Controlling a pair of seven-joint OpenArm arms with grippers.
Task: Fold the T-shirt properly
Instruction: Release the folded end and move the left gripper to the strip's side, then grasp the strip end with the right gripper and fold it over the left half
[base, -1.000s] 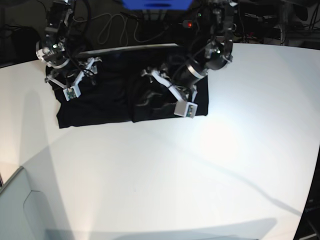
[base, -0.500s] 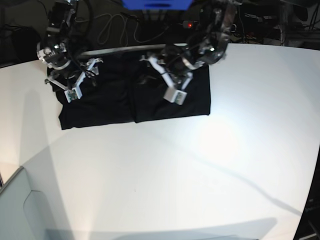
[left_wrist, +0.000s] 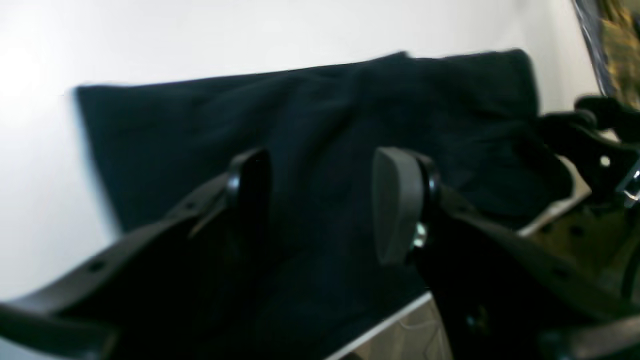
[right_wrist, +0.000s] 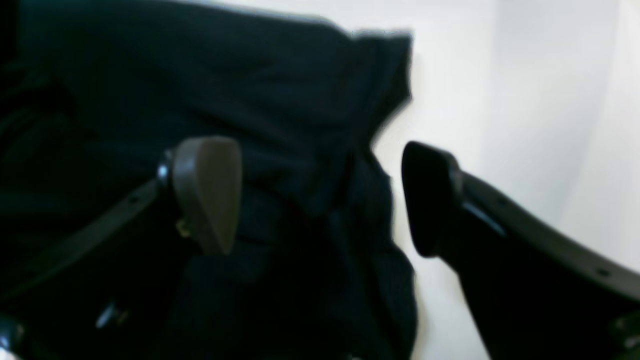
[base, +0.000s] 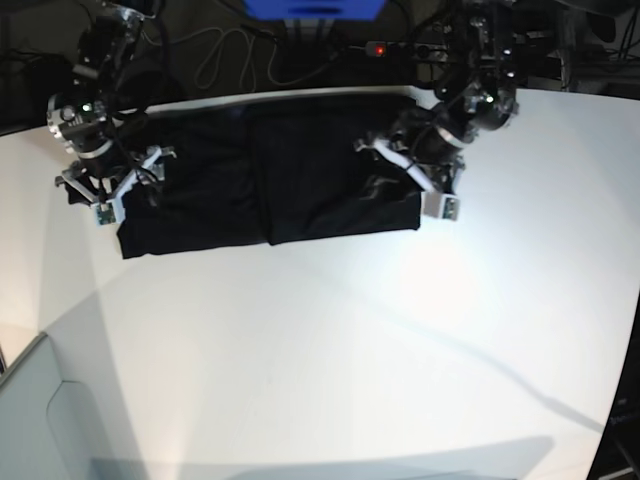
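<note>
Large black cloth T-shirt (base: 265, 185) lies flat as wide folded rectangle at far edge of white worktop (base: 350, 350), plain side up, no print visible. My left claw (base: 428, 185) moved off shirt centre since half-sec ago, now at its edge nr corner, jaws apart, empty. Right claw (base: 115, 190) shifted outward to opposite end, released, nothing held. Judgement: both staged at ends for next fold; fold not begun.
</note>
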